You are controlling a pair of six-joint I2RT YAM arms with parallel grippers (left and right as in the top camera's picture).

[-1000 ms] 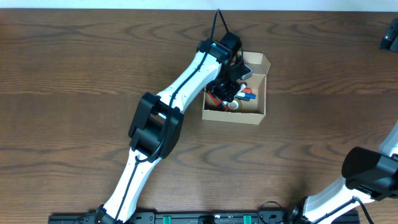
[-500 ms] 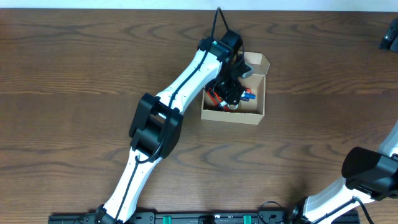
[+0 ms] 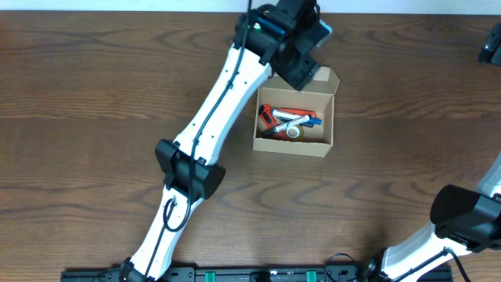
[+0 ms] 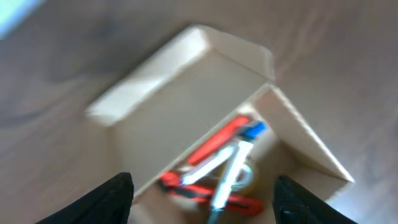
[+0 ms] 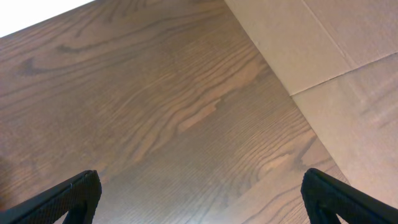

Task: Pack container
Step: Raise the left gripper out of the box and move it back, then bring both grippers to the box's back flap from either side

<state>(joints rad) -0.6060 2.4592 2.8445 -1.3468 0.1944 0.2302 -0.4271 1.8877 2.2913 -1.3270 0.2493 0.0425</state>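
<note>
Jaws on my left arm stand apart with nothing between them, hovering above the container (image 3: 294,147). It sits on the surface (image 3: 94,94) right of centre, its flap (image 3: 326,78) open at the far side, with pens (image 3: 288,117) and a tape roll (image 3: 293,132) inside. My right jaws gape too, well away. I judge the cardboard light, thin and easily crushed, so I'd pinch the flap edge or a side wall gently.

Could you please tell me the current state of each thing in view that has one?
container: flap lid open, partly filled.
pens: lying loose inside the container.
tape roll: lying inside the container among the pens.
left pincer: open, empty, above the container.
right pincer: open, empty, over the table.
</note>
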